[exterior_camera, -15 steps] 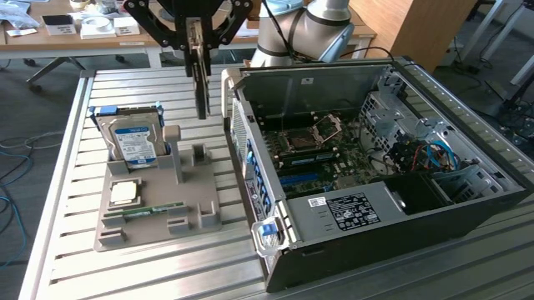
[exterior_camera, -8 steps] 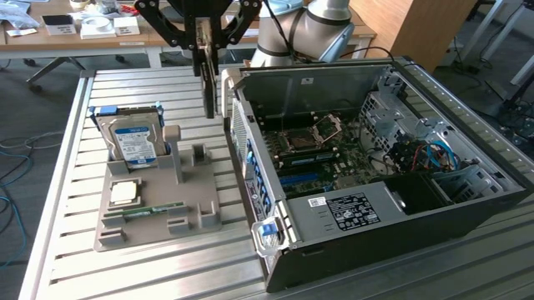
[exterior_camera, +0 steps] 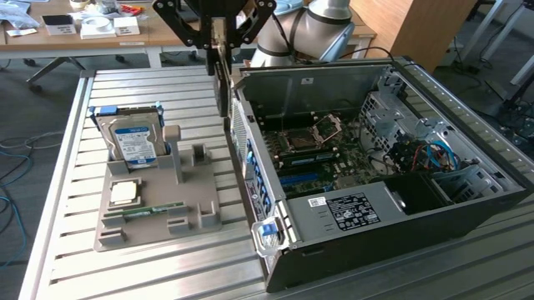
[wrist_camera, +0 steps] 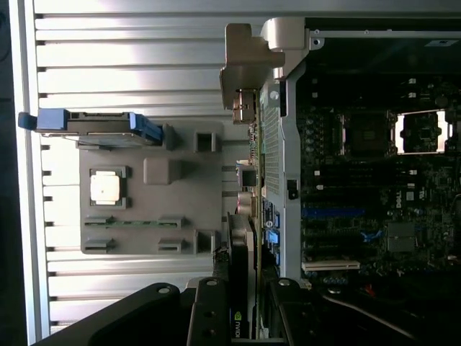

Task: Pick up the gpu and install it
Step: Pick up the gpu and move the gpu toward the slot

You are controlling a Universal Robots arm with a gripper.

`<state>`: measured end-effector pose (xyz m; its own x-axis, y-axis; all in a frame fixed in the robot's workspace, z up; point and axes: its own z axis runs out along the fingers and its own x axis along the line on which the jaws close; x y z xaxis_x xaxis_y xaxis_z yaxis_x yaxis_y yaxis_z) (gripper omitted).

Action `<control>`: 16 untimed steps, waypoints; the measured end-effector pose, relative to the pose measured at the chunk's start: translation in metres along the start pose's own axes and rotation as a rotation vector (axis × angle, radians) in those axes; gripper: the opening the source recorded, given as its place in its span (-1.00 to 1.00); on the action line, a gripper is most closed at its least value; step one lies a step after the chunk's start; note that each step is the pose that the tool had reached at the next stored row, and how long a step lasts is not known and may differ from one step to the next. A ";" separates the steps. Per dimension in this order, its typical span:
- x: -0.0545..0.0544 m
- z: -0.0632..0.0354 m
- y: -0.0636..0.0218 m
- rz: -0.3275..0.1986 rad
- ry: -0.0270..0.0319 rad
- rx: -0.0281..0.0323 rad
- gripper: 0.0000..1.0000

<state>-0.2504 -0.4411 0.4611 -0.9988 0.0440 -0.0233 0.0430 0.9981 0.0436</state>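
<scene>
arm: grey jointed arm [exterior_camera: 311, 30]; at the top of the exterior view, to the exterior view's right of the gripper
gripper: black linkage gripper [exterior_camera: 219, 47] [wrist_camera: 243, 288]; points straight down; held high
fingers: two black fingers [wrist_camera: 207, 310]; part closed, one on each flat face of the gpu [exterior_camera: 222, 87] [wrist_camera: 241, 238]
grip: clamped on the gpu near its top edge; it hangs upright and edge-on below the fingertips

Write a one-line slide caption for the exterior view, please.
The claw holds the gpu on edge, hanging just outside the open computer case.
</scene>
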 end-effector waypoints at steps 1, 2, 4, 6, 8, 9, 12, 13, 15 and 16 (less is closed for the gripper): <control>-0.002 0.0000 0.0001 0.000 0.0001 0.0001 -0.47; -0.005 0.0001 0.0002 0.000 0.0000 0.0000 -0.47; -0.009 0.0002 0.0004 0.000 0.0000 0.0000 -0.47; -0.013 0.0003 0.0006 0.000 0.0000 0.0001 -0.47; -0.017 0.0004 0.0007 0.000 0.0001 0.0001 -0.47; -0.019 0.0004 0.0008 0.000 0.0001 0.0001 -0.47; -0.025 0.0007 0.0011 0.000 0.0000 0.0000 -0.47; -0.027 0.0007 0.0011 0.000 0.0000 0.0001 -0.47; -0.032 0.0008 0.0013 0.000 0.0000 0.0001 -0.47; -0.034 0.0009 0.0015 0.000 -0.0001 0.0000 -0.47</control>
<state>-0.2164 -0.4411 0.4610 -0.9988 0.0440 -0.0234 0.0429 0.9981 0.0435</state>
